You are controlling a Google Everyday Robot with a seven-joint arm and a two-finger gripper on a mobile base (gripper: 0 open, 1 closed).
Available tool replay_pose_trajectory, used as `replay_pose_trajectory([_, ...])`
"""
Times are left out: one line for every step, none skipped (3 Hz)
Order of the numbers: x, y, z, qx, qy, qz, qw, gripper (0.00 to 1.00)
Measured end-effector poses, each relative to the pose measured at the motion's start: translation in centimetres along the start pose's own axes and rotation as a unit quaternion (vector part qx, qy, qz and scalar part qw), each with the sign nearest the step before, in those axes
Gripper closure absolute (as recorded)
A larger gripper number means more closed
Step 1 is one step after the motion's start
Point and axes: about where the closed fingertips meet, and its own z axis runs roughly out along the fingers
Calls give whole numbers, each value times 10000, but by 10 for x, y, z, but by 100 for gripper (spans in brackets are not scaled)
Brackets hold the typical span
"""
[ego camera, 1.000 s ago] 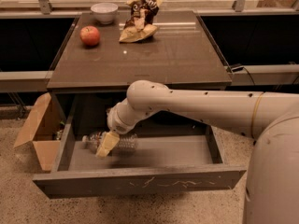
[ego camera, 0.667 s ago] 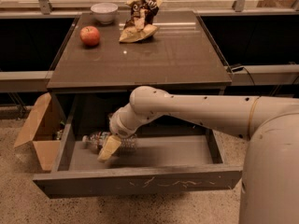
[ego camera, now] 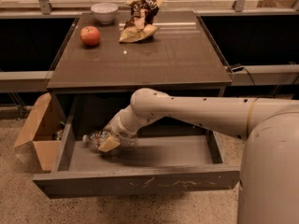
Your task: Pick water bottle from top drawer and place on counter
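The top drawer is pulled open below the counter. The water bottle lies on its side in the drawer's left half, cap toward the left, clear with a coloured label band. My gripper has reached down into the drawer and sits right over the bottle's middle, with a tan fingertip in front of it. The bottle's middle is hidden behind the gripper.
A red apple, a white bowl and a crumpled brown snack bag sit at the back of the counter. An open cardboard box stands on the floor left of the drawer. My arm crosses the drawer from the right.
My arm has shifted slightly right and lower, and the gripper has settled closer onto the bottle. The bottle lies in the same spot.
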Motion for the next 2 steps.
replay_pose_trajectory([-3, -1, -3, -26, -186, -131, 9997, 74])
replay_pose_trajectory([-21, -1, -22, -27, -675, -500, 9965, 96])
